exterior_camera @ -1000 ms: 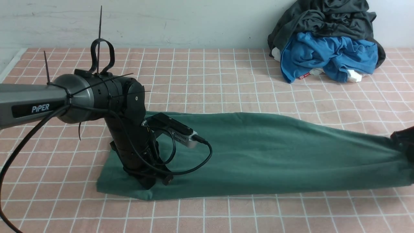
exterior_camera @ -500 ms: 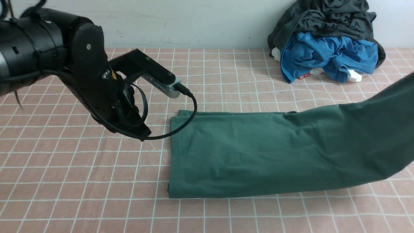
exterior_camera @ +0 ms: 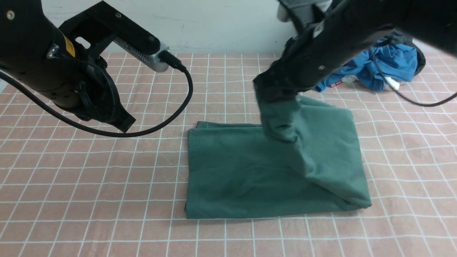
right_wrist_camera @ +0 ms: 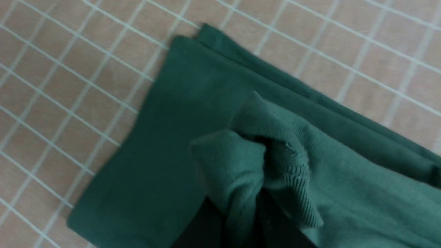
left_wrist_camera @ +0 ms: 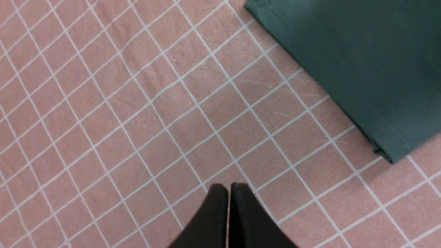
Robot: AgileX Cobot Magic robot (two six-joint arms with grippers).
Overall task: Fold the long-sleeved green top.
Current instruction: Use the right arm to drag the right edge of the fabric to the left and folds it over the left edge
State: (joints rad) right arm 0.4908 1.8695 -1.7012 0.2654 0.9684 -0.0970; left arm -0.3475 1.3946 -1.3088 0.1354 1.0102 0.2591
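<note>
**Right gripper** (exterior_camera: 274, 93) — clenched on a bunched, ribbed edge of the top (exterior_camera: 246, 171) and held above the garment's middle, toward its far side. In the right wrist view the fabric wraps the jaws and hides how deep the bite is. From the grip a raised flap slopes down to a fold at the top's right end. The rest of the top lies flat on the checked cloth (exterior_camera: 107, 185), near the table's centre.

**Left gripper** (left_wrist_camera: 229, 188) — shut and empty, raised clear of the cloth and apart from the top's left edge.

**Risks, as judged:**
- The bunched hold may slip, so that the flap drops short of the left edge.
- A release from this height would probably land the flap creased or skewed, because the held edge is gathered rather than spread.
- Nothing pins the lower layer, so drag from the flap may shift it leftward and spoil the alignment.
</note>
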